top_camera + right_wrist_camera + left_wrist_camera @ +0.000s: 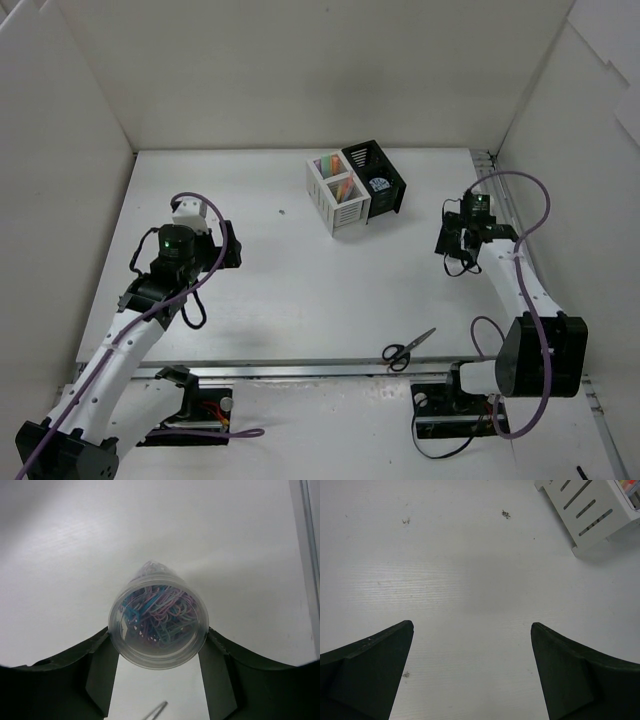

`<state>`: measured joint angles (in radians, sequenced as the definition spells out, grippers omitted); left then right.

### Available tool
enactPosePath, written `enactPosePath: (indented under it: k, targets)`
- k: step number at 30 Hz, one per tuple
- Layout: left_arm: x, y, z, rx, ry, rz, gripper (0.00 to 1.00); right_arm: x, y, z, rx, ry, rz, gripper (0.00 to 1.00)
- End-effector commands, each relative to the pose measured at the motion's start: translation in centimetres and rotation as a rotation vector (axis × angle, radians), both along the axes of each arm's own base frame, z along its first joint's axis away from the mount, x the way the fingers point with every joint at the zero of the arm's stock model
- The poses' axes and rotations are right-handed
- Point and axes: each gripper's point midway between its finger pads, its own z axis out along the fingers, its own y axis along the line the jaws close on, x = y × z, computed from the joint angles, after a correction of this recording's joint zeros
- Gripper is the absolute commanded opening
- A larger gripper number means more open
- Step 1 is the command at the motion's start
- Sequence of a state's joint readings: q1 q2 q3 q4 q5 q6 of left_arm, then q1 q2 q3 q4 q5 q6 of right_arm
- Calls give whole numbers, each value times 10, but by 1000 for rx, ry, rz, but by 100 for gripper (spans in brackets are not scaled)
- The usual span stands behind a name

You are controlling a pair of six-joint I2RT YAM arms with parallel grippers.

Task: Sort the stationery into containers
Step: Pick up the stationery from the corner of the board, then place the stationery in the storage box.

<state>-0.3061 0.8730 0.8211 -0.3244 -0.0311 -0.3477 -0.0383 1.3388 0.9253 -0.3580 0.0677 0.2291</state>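
My right gripper (158, 647) is shut on a small clear round jar (157, 625) full of coloured paper clips, held above the table at the right (461, 252). The white two-compartment holder (338, 203) at the back centre holds pastel markers (332, 163), and the black holder (383, 163) joined to it holds a round white thing with blue dots (378, 184). The black-handled scissors (408, 351) lie at the table's front edge. My left gripper (472, 630) is open and empty over bare table at the left. No red pencil shows.
White walls close in the table on three sides. A metal rail (495, 185) runs along the right edge beside my right arm. A corner of the white holder (590, 510) shows in the left wrist view. A thin blurred grey thing (156, 711) shows below the jar.
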Motion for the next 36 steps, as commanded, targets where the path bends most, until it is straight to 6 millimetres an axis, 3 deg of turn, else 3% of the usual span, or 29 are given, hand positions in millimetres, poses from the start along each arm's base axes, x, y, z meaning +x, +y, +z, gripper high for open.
enactPosePath:
  k: [1, 2, 4, 5, 7, 8, 9, 10, 11, 12, 15, 17, 20, 27, 29, 30, 36]
  targets:
    - [8, -3, 22, -22, -87, -14, 100, 59, 39, 85, -12, -268, 180, 21]
    - [6, -9, 22, -36, -84, -48, 99, 77, 56, 115, -12, -347, 229, 21]
    - [4, -10, 24, -42, -86, -54, 100, 99, 73, 125, -26, -370, 284, 21]
    - [3, -10, 25, -44, -87, -57, 99, 114, 86, 150, -22, -425, 312, 21]
    - [2, -10, 25, -43, -84, -57, 99, 137, 102, 144, -24, -411, 348, 21]
    - [1, -9, 25, -43, -84, -57, 100, 149, 114, 160, -24, -448, 370, 21]
    - [0, -9, 24, -42, -78, -57, 99, 163, 120, 145, -27, -417, 381, 21]
    - [-1, -9, 24, -41, -77, -57, 99, 171, 124, 143, -32, -415, 382, 21]
    - [-1, -9, 24, -44, -76, -59, 99, 183, 132, 156, -30, -448, 392, 21]
    - [-1, -10, 24, -46, -74, -61, 99, 195, 137, 139, -31, -417, 399, 21]
    - [-1, -12, 22, -49, -63, -70, 99, 221, 149, 125, -27, -403, 407, 23]
    - [-1, -13, 23, -51, -63, -78, 100, 229, 160, 124, -19, -408, 419, 23]
    - [0, -14, 22, -41, -51, -82, 100, 230, 170, 106, -7, -377, 434, 23]
    - [-1, -11, 22, -39, -50, -77, 99, 236, 164, 85, -58, -338, 399, 27]
    - [-1, -10, 23, -37, -52, -73, 99, 236, 165, 84, -54, -337, 394, 37]
    - [-2, -10, 21, -35, -46, -73, 99, 235, 166, 85, -51, -339, 393, 49]
    - [-3, -10, 26, -41, -56, -74, 100, 220, 169, 116, -64, -387, 424, 72]
